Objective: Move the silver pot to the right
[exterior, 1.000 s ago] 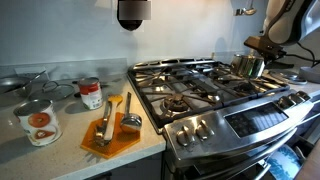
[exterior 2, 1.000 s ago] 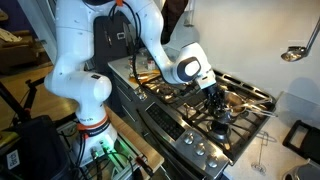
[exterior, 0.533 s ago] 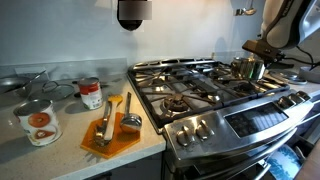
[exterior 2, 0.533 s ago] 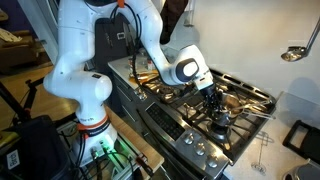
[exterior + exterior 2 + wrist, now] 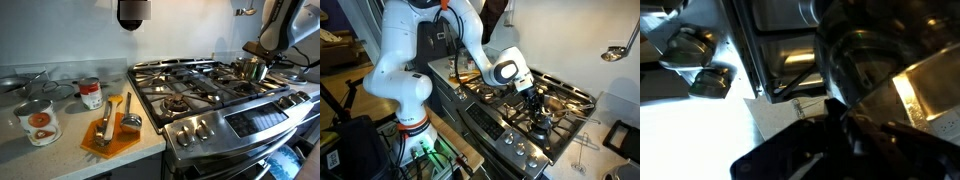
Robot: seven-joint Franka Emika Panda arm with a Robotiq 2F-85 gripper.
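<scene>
The silver pot (image 5: 249, 68) sits at the far right of the gas stove (image 5: 190, 90), over the right rear burner area. My gripper (image 5: 257, 50) comes down from the upper right and is shut on the pot's rim. In an exterior view the gripper (image 5: 533, 99) is low over the stove grates, with the pot (image 5: 542, 122) right under it. In the wrist view the pot (image 5: 895, 70) fills the right side, shiny with golden reflections. My dark fingers (image 5: 832, 130) grip its near wall. Its long handle is visible in an exterior view.
Two labelled tin cans (image 5: 38, 122) (image 5: 91, 93) stand on the counter left of the stove. An orange board (image 5: 110, 137) with utensils lies near the counter's front edge. Stove knobs (image 5: 700, 62) show in the wrist view. The stove's right edge is close to the pot.
The gripper has moved slightly down. Nothing else but the pot has moved.
</scene>
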